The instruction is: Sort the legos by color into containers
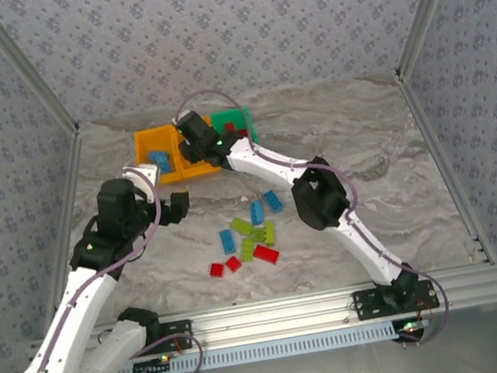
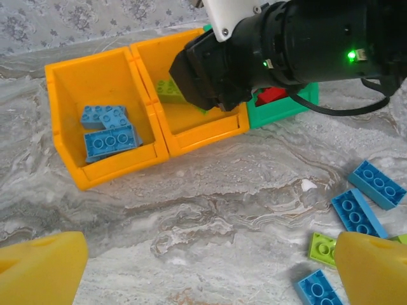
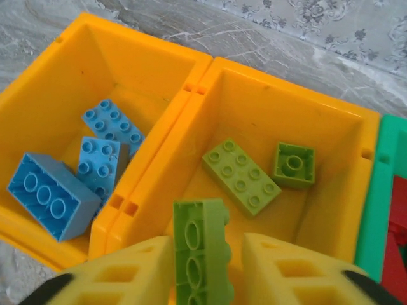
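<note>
My right gripper [image 3: 206, 254] hangs over the middle orange container [image 3: 280, 108]. A lime green lego [image 3: 200, 251] stands on edge between its fingers, against the left one, with a gap to the right one, so the jaws are open. Two lime legos [image 3: 241, 176] lie in that container. The left orange container [image 3: 127, 57] holds three blue legos [image 3: 48, 194]. The green container [image 3: 378, 210] holds a red lego [image 3: 397, 254]. My left gripper [image 2: 210, 273] is open over bare table, nothing between its fingers. Blue [image 1: 273, 201], lime [image 1: 242, 226] and red [image 1: 266, 254] legos lie loose mid-table.
The three joined containers [image 1: 149, 145] sit at the back left of the marbled table. My right arm [image 1: 321, 196] reaches past the loose pile. Patterned walls and metal frame posts [image 1: 426, 111] ring the table; the loose legos lie right of my left gripper [image 1: 179, 207].
</note>
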Controlling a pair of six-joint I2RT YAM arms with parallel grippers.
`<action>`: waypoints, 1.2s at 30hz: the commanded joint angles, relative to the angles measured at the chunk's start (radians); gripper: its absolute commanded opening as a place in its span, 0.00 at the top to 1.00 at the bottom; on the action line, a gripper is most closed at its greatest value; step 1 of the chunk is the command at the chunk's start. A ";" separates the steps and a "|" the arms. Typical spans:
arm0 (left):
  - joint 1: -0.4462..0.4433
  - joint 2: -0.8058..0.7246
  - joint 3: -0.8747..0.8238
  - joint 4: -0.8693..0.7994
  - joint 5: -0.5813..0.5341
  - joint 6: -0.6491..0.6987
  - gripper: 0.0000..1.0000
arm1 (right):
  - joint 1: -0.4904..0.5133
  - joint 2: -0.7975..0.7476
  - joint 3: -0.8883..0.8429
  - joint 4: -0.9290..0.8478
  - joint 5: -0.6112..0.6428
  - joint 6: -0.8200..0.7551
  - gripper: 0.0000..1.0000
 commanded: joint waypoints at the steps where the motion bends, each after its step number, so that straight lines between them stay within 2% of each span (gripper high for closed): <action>1: 0.000 0.001 -0.008 -0.002 -0.020 0.003 0.01 | 0.003 0.006 0.117 -0.103 0.014 -0.057 0.54; 3: 0.000 0.015 -0.001 -0.013 -0.020 0.003 0.01 | 0.003 -0.015 0.120 -0.118 0.001 -0.058 0.53; 6: 0.000 0.026 0.003 -0.013 -0.022 -0.005 0.01 | 0.003 -0.078 0.110 -0.176 -0.005 -0.052 0.58; 9: 0.000 0.033 0.011 -0.024 -0.018 -0.041 0.01 | 0.014 -0.229 -0.014 -0.230 -0.008 -0.045 0.59; 13: -0.002 0.091 0.122 -0.191 -0.008 -0.259 0.02 | 0.031 -0.534 -0.323 -0.270 -0.059 0.006 0.57; 16: -0.029 0.164 0.180 -0.333 0.013 -0.449 0.10 | 0.063 -0.788 -0.564 -0.324 -0.083 0.082 0.53; 18: -0.083 0.219 0.198 -0.398 0.004 -0.578 0.15 | 0.101 -0.933 -0.699 -0.392 -0.106 0.136 0.40; 20: -0.169 0.257 0.181 -0.400 -0.013 -0.667 0.16 | 0.147 -1.056 -0.805 -0.466 -0.121 0.176 0.35; 22: -0.262 0.288 0.146 -0.355 -0.040 -0.729 0.17 | 0.217 -1.180 -0.917 -0.495 -0.073 0.200 0.30; 24: -0.327 0.329 0.101 -0.284 -0.053 -0.789 0.18 | 0.273 -1.308 -1.054 -0.495 -0.018 0.250 0.18; 28: -0.362 0.444 0.043 -0.174 -0.043 -0.828 0.20 | 0.279 -1.502 -1.226 -0.511 0.010 0.369 0.01; 32: -0.368 0.586 0.050 -0.089 -0.003 -0.749 0.20 | 0.264 -1.618 -1.319 -0.506 0.082 0.452 0.00; 36: -0.388 0.756 0.145 -0.125 0.070 -0.682 0.21 | 0.184 -1.638 -1.345 -0.472 0.081 0.444 0.00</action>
